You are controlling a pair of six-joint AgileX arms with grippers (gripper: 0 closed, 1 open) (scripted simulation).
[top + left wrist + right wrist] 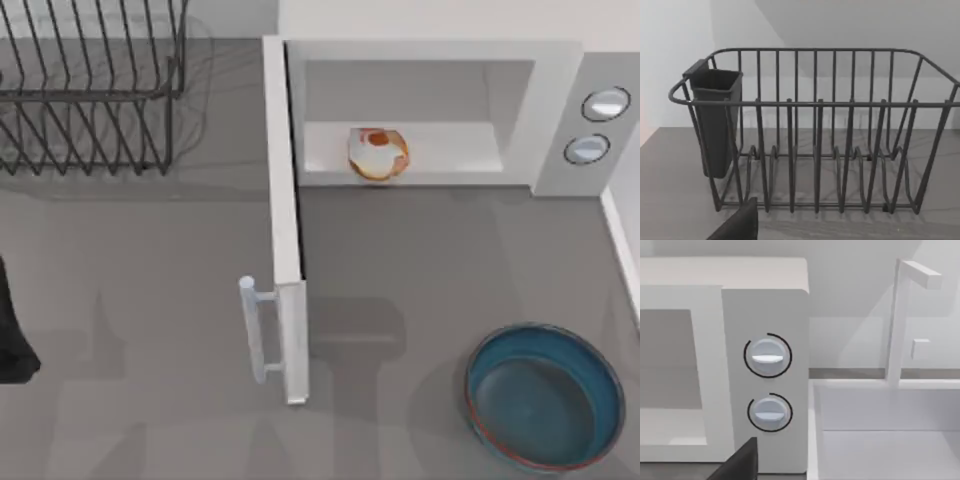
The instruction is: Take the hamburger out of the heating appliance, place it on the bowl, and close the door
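One hamburger (378, 153) sits inside the microwave (430, 110), at the front edge of its grey cavity, with the door (287, 270) swung wide open. One teal bowl (545, 396) stands on the bench (140, 300) near the right side, holding nothing. One black wire dish rack (95, 90) stands at far left. Two knobs (767, 356) sit on the microwave's side panel. The left arm (12, 340) is parked at the left edge; whether either pincer is wide or narrow, I cannot tell.

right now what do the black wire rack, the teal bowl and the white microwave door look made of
The black wire dish rack looks like thin metal rod with a dark matte coating: slim bent bars, no shine. The round dark teal bowl looks like glazed ceramic, judging by its glossy inside and reddish-brown rim, though it could be plastic. The flat white microwave door looks like smooth painted metal or plastic; its pale grey bar handle looks slightly satin.
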